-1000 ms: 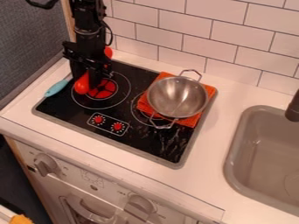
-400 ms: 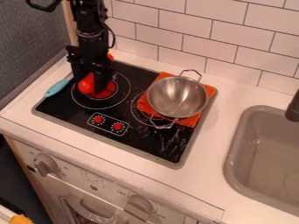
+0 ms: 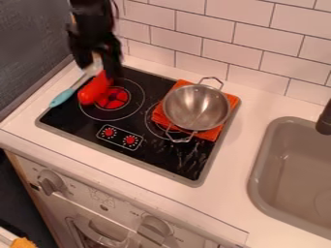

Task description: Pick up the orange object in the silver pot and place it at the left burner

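Note:
At the upper left, the black gripper [image 3: 99, 69] is open, its two fingers apart, just above and behind the long orange-red object [image 3: 94, 90]. That object lies slanted over the left side of the left burner [image 3: 112, 98], its rounded end toward the front. The gripper looks clear of it, though blur hides the exact gap at its far end. To the right, the silver pot [image 3: 196, 107] holds nothing and stands on an orange cloth [image 3: 211, 133] over the right burner.
A spatula with a turquoise handle [image 3: 63, 97] lies along the stove's left edge, its pale head under the gripper. Tiled wall [image 3: 205, 48] rises behind. A grey sink [image 3: 260, 181] with a dark faucet is at the right.
The gripper has risen up and back from the left burner. The orange-red object stayed on the burner, its angle slightly changed. The pot has not moved.

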`<state>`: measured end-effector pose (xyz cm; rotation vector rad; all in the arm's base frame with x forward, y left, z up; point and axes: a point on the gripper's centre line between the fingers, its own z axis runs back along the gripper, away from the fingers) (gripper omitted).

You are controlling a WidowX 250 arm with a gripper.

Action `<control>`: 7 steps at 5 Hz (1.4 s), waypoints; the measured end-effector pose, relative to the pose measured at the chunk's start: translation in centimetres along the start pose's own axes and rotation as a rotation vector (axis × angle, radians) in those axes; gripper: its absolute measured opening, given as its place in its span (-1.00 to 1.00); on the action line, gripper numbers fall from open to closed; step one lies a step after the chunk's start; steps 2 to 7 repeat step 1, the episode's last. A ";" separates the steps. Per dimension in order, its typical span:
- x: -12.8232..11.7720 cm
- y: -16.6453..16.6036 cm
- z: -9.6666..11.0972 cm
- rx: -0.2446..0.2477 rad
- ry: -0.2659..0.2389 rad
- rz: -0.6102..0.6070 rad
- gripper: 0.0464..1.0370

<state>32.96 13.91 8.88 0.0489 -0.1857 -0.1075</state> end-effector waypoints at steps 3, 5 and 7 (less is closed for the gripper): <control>-0.3 -0.2 0.9 -0.016 0.004 0.005 0.93; -0.3 -0.2 0.9 -0.016 0.004 0.005 0.93; -0.3 -0.2 0.9 -0.016 0.004 0.005 0.93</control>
